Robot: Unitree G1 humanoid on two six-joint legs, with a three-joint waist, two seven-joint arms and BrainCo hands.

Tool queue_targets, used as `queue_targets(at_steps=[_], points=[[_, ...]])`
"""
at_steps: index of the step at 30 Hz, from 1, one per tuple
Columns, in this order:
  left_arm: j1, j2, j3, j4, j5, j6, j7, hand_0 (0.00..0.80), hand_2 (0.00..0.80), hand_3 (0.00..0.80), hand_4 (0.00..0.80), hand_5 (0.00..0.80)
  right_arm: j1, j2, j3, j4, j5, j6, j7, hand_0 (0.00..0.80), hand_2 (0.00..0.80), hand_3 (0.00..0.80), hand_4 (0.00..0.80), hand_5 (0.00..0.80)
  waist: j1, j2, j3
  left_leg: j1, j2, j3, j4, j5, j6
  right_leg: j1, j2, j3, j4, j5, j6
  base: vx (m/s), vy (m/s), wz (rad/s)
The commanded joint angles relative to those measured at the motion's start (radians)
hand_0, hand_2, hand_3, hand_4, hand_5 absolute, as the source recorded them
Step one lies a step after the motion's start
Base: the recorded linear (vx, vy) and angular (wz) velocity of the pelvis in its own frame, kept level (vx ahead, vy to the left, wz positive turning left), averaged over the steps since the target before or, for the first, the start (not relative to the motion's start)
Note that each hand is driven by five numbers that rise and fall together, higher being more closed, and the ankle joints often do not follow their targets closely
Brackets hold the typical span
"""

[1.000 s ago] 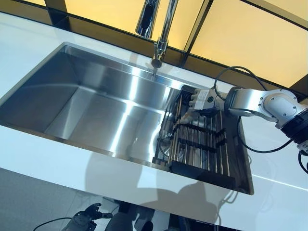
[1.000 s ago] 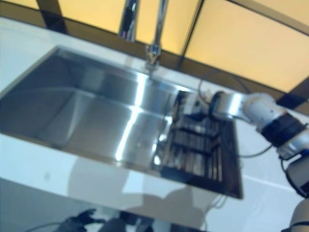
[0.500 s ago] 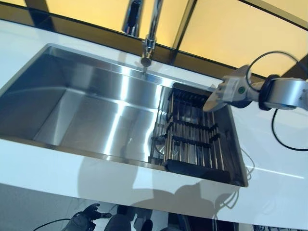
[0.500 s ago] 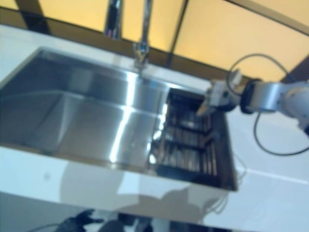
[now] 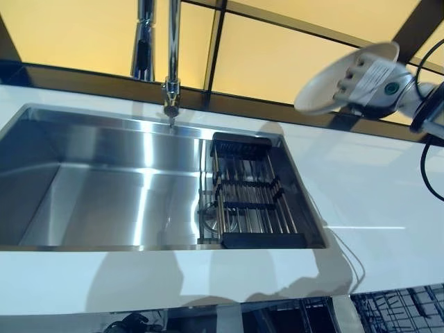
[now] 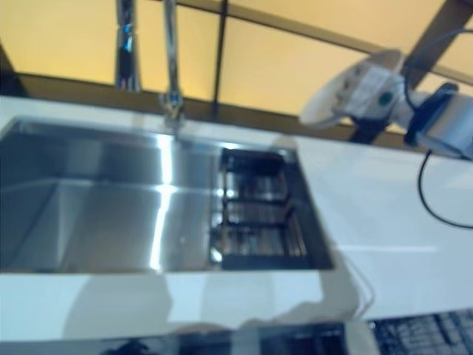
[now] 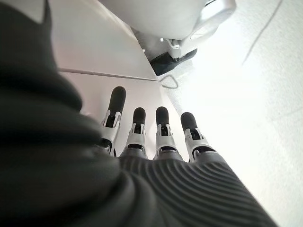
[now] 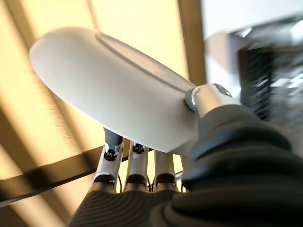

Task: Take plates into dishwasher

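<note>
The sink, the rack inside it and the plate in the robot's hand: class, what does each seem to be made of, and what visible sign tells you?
Sink: probably stainless steel, brushed; silvery walls with long bright reflections.
Rack: seemingly metal rods in a dark frame; thin shiny bars, perhaps plastic ends.
Plate, held by the right hand: smooth, matte off-white; ceramic or plastic, cannot tell which.

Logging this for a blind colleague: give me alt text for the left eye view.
The right hand holds a white plate in the air above the white counter, right of a steel sink with a dark rack inside and a faucet behind.
</note>
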Motion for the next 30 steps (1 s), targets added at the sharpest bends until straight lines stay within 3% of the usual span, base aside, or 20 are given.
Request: queue_targets(at_steps=[1,9,13,15,17,21,24,27,30], points=[[-0.035,0.014,0.003,0.011,-0.028,-0.037,0.007,0.0,0.0,0.0,0.0,0.0,0.034,-0.09,-0.176,0.072,0.193,0.165,-0.133,0.8,0.8,0.8,0.8,0.8,-0.034,0.02,-0.052,0.062,-0.023,0.018,-0.002,-0.191,0.068,0.002,-0.068,0.019,0.203,0.111,0.065,0.067,0.152,-0.14],[0.001,0.006,0.02,0.034,-0.016,-0.034,-0.007,0.0,0.0,0.0,0.0,0.0,0.524,-0.089,-0.772,0.049,0.62,0.2,-0.309,0.8,0.8,0.8,0.8,0.8,-0.096,0.08,-0.07,0.088,-0.035,0.034,-0.002,-0.214,0.082,-0.04,-0.081,0.065,0.287,0.149,0.066,0.091,0.121,-0.16],[0.016,0.016,0.035,0.04,-0.003,-0.028,-0.022,0.0,0.0,0.0,0.0,0.0,0.826,0.0,-1.096,-0.008,0.78,0.184,-0.325,0.8,0.8,0.8,0.8,0.8,-0.112,0.09,-0.07,0.094,-0.022,0.098,-0.002,-0.225,0.08,-0.036,-0.086,0.044,0.244,0.143,0.071,0.102,0.044,-0.52],[0.023,0.017,0.043,0.036,-0.004,-0.02,-0.024,0.0,0.0,0.0,0.0,0.0,0.93,0.071,-1.194,-0.058,0.829,0.175,-0.326,0.8,0.8,0.8,0.8,0.8,-0.109,0.093,-0.062,0.101,-0.005,0.158,-0.002,-0.227,0.074,-0.026,-0.085,0.011,0.179,0.13,0.076,0.051,-0.023,-0.89],[0.025,0.02,0.048,0.032,-0.004,-0.017,-0.023,0.0,0.0,0.0,0.0,0.0,0.976,0.119,-1.234,-0.082,0.846,0.158,-0.321,0.8,0.8,0.8,0.8,0.8,-0.104,0.094,-0.054,0.11,0.011,0.209,-0.002,-0.227,0.067,-0.007,-0.086,-0.017,0.117,0.121,0.077,0.013,-0.04,-1.08],[0.011,0.023,0.059,0.026,-0.031,-0.008,-0.003,0.0,0.0,0.0,0.0,0.0,0.989,0.204,-1.222,-0.157,0.869,0.151,-0.3,0.8,0.8,0.8,0.8,0.8,-0.104,0.096,-0.043,0.112,0.048,0.338,-0.001,-0.232,0.059,0.044,-0.147,-0.073,0.076,0.167,0.095,-0.073,-0.108,-0.83],[-0.008,0.027,0.053,0.037,-0.044,-0.022,0.0,0.0,0.0,0.0,0.0,0.0,0.98,0.223,-1.2,-0.164,0.865,0.149,-0.271,0.8,0.8,0.8,0.8,0.8,-0.112,0.094,-0.05,0.096,0.07,0.404,0.004,-0.235,0.054,0.085,-0.176,-0.097,0.07,0.211,0.101,-0.142,-0.244,-1.09],[-0.031,0.033,0.046,0.04,-0.061,-0.02,0.006,0.0,0.0,0.0,0.0,0.0,0.962,0.237,-1.152,-0.143,0.89,0.13,-0.25,0.8,0.8,0.8,0.8,0.8,-0.115,0.082,-0.057,0.084,0.101,0.464,0.01,-0.23,0.038,0.122,-0.175,-0.13,0.01,0.214,0.099,-0.21,-0.4,-0.39],[-0.054,0.046,0.054,0.033,-0.081,-0.009,0.014,0.0,0.0,0.0,0.0,0.0,0.946,0.245,-1.095,-0.142,0.921,0.113,-0.23,0.8,0.8,0.8,0.8,0.8,-0.121,0.056,-0.057,0.039,0.165,0.503,0.043,-0.208,0.0,0.126,-0.136,-0.145,-0.052,0.133,0.069,-0.358,-0.687,-0.65]])
